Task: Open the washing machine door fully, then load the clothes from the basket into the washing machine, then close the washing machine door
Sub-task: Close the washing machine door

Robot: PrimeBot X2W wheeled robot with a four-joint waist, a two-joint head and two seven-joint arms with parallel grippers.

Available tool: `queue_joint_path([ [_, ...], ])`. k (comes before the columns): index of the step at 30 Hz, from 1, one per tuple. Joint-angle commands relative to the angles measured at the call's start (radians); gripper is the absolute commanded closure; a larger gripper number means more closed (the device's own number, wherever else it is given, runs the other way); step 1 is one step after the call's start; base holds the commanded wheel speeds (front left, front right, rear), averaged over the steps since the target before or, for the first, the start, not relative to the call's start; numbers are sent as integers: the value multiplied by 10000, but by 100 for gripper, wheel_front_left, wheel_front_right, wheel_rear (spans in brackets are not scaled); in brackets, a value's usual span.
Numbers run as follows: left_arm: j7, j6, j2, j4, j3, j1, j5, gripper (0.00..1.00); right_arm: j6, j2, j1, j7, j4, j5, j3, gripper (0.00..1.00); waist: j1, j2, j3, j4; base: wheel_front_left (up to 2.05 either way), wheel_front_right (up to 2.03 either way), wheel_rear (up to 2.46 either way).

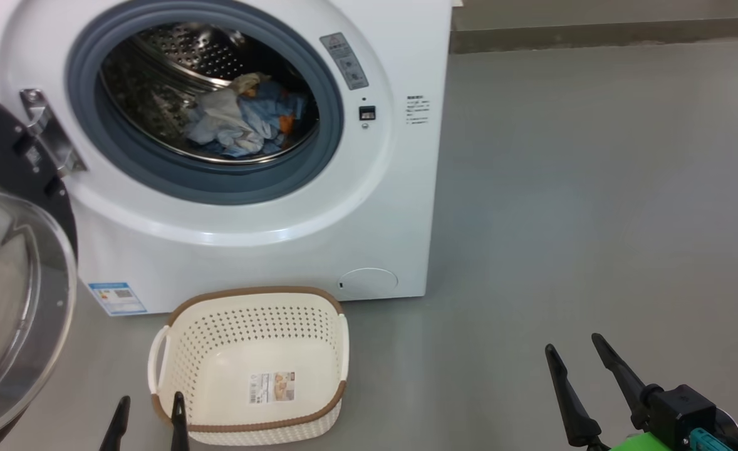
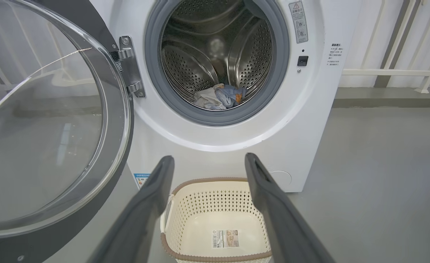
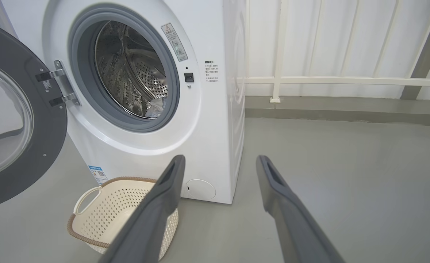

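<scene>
A white front-loading washing machine (image 1: 269, 250) stands on a smooth, pale grey floor (image 1: 594, 188) that has a dull sheen and runs, uniform in colour, well off to the machine's right. Behind it, the right wrist view shows a white panelled wall (image 3: 346, 36) with a white horizontal rail (image 3: 346, 81) fixed across it and a darker grey skirting band (image 3: 346, 109) where wall meets floor.

The washing machine door (image 1: 12, 282) is swung wide open to the left on a metal hinge (image 1: 49, 131), with its black rim and bulging clear glass facing the room. Inside the grey rubber gasket (image 1: 206, 181), the clothes (image 1: 244, 116) lie in a heap at the bottom of the perforated steel drum (image 2: 215, 54): light blue fabric with orange touches, mixed with cream cloth.

The basket (image 1: 250, 329) sits on the floor just in front of the machine, below the drum opening. It is cream perforated plastic with a brown rim, and a paper label (image 1: 272, 386) shows on its bare bottom. A blue label (image 1: 117, 297) marks the machine's lower left corner, and a round flap (image 1: 368, 280) its lower right.

The left gripper (image 1: 150, 401) hovers at the basket's near left edge, its two dark fingers spread wide apart and holding nothing. The right gripper (image 1: 574, 344) hangs over open floor well to the right of the basket, its fingers likewise spread wide and grasping nothing.
</scene>
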Motion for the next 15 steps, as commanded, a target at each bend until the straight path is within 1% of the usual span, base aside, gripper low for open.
queue_joint_path([
  [1,-158,82,193,-269,326,-596,70,0,16,-41,-104,29,-305,-27,210,0,0,0,13,239,0,0,0],
  [6,-166,121,223,-368,354,-708,95,0,16,-41,-150,24,-306,-18,238,0,0,0,131,958,0,0,0],
  [15,-185,133,170,-434,428,-852,48,0,16,-41,-492,-12,-273,-134,257,0,0,0,586,2561,0,0,0],
])
